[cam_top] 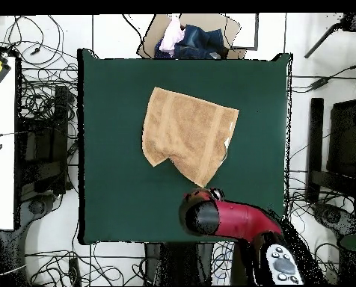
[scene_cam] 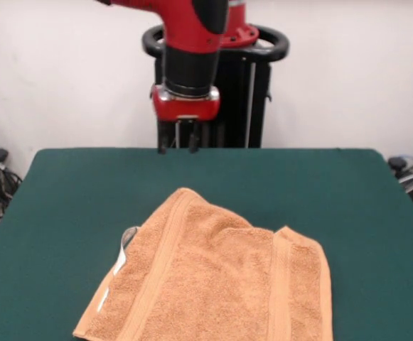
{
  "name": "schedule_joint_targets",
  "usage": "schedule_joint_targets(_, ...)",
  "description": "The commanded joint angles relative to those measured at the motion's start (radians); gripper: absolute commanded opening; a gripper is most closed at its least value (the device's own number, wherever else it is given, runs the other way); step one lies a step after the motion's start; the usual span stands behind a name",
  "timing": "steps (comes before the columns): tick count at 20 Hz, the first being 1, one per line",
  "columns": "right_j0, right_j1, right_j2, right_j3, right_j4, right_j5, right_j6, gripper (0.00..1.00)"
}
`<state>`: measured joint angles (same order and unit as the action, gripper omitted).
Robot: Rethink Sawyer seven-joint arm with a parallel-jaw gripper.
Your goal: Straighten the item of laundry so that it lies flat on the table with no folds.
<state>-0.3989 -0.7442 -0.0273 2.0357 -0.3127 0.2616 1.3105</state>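
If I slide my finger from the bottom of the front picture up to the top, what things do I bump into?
Towel → bare green table → the robot's gripper hanging near the table's far edge → the red and black arm above it.

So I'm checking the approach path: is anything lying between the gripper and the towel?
No. In the front view only bare green table separates the gripper from the towel.
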Motion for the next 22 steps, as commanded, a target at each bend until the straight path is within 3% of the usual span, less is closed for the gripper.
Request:
schedule_joint_targets(1, 0.09, 0.109, -0.055, 0.053, 0.087, -0.11, 0.344, 1.0)
schedule_joint_targets(10, 0.084, 0.243, -0.035, -0.019, 0.08, -0.115, 0.289, 1.0)
schedule_joint_targets(14, 0.136, 0.325, -0.092, -0.08, 0.04, -0.161, 0.273, 1.0)
schedule_joint_targets(22, 0.128, 0.371, -0.076, -0.117, 0.07, -0.179, 0.267, 1.0)
